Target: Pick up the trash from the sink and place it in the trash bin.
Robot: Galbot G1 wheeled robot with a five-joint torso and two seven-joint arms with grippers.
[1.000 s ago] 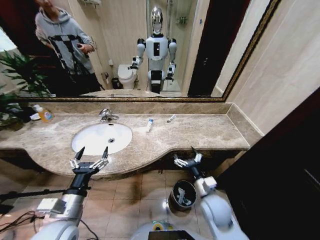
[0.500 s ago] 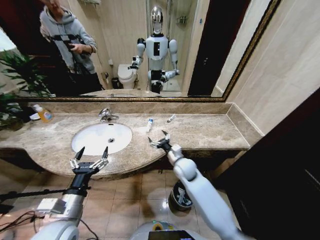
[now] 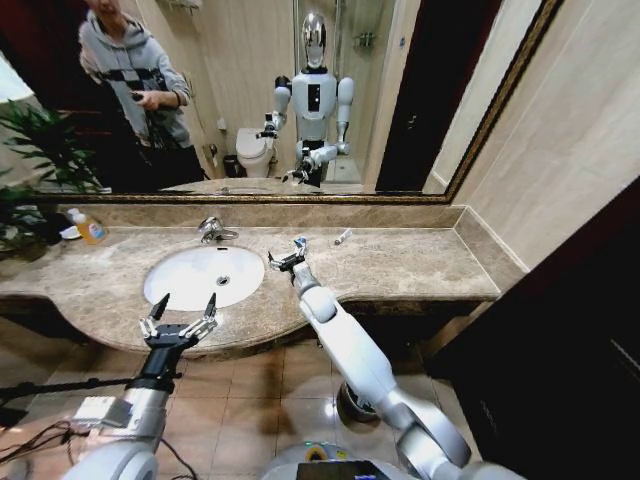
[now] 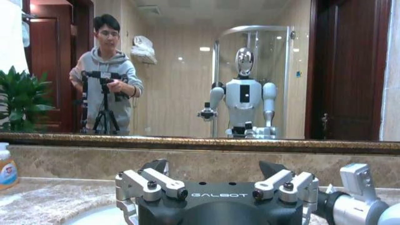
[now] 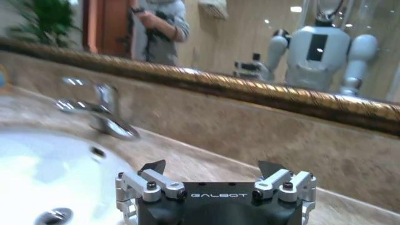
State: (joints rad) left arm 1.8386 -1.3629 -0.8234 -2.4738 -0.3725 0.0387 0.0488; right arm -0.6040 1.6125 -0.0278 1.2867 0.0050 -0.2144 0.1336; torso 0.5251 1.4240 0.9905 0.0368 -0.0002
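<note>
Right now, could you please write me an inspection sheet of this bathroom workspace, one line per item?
Surface: beige-brown marble counter around the white sink; basin looks bare.
Job's things: a blue-labelled white tube and a small white tube lie on the counter beside the sink; trash bin on the floor under the counter edge, mostly hidden by the right arm.
Clutter: amber soap bottle at the counter's left end; chrome faucet behind the basin.
Grippers: right gripper open, at the sink's right rim close to the blue-labelled tube; left gripper open, at the counter's front edge.
Cables: wires on the floor at lower left.
Surroundings: mirror, plant, tiled wall.
</note>
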